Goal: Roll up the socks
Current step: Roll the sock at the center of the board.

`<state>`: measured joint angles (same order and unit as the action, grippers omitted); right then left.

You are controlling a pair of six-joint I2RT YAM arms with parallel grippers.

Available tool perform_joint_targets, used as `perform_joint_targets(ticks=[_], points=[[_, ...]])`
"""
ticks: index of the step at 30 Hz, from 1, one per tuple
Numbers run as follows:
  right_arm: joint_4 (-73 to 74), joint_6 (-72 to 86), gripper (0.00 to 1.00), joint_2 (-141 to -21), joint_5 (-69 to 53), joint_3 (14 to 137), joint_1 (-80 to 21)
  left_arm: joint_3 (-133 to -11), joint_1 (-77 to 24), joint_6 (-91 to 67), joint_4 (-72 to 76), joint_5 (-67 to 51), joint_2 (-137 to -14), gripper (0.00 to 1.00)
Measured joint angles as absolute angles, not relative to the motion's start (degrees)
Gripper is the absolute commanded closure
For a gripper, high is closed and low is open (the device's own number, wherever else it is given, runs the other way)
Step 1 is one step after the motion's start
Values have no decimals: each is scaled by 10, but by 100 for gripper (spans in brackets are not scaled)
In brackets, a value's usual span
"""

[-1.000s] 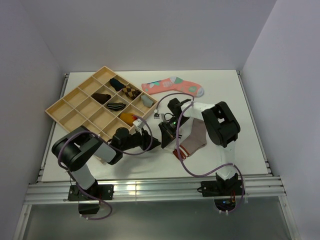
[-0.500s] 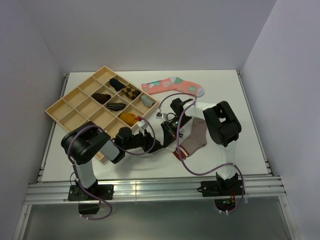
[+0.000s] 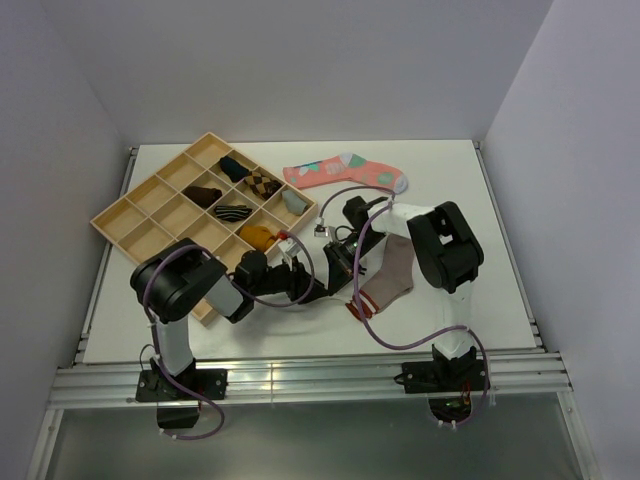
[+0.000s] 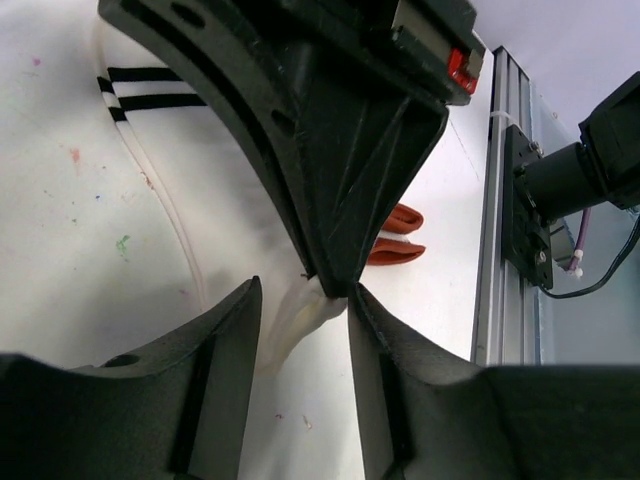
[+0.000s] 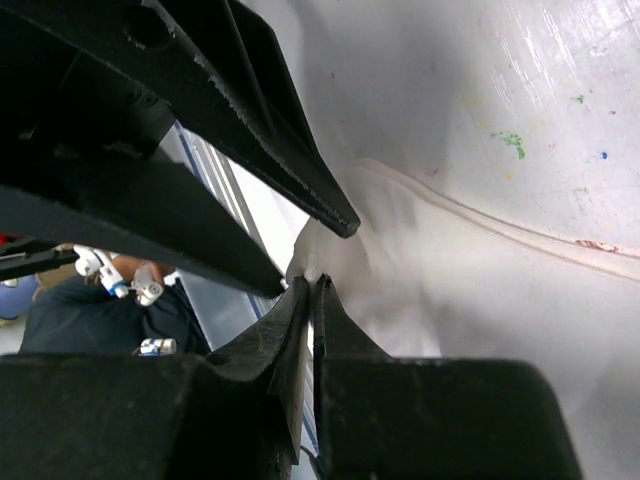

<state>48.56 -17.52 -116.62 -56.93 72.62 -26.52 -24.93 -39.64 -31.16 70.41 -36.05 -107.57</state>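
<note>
From above, the left gripper (image 3: pixel 312 288) and right gripper (image 3: pixel 338 272) meet tip to tip near the middle of the table (image 3: pixel 440 180), too dark and close together there to read their jaws. The brown sock (image 3: pixel 392 272) lies flat just beside the right gripper at its 3 o'clock. A pink sock (image 3: pixel 345 172) lies well apart at 12 o'clock, and a wooden tray (image 3: pixel 128 213) sits at 10 o'clock.

From the left wrist, the left gripper's fingers (image 4: pixel 225 340) stand partly apart with nothing gripped. The right gripper's tip comes down between them from 12 o'clock, pinched on a raised fold of the white sock (image 4: pixel 185 150). That sock's black cuff stripes show at 10 o'clock. Red stripes lie on the table at 3 o'clock of the tip.

From the right wrist, the right gripper's fingers press together at 6 o'clock with white fabric bunched at their tip. The left gripper's spread fingers reach in from 10 o'clock, and the white sock spreads toward 3 o'clock
</note>
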Motion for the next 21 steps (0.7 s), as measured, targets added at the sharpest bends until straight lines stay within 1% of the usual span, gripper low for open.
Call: perform_joint_targets(ticks=[11,21], points=[[488,-177,100,-1166,-573,726,-259,-249,-387,-314,718,-391,-1097,59],[488,-176,100,-1166,-573,726,-251,-249,-384,-328,732,-408,-1112,58]])
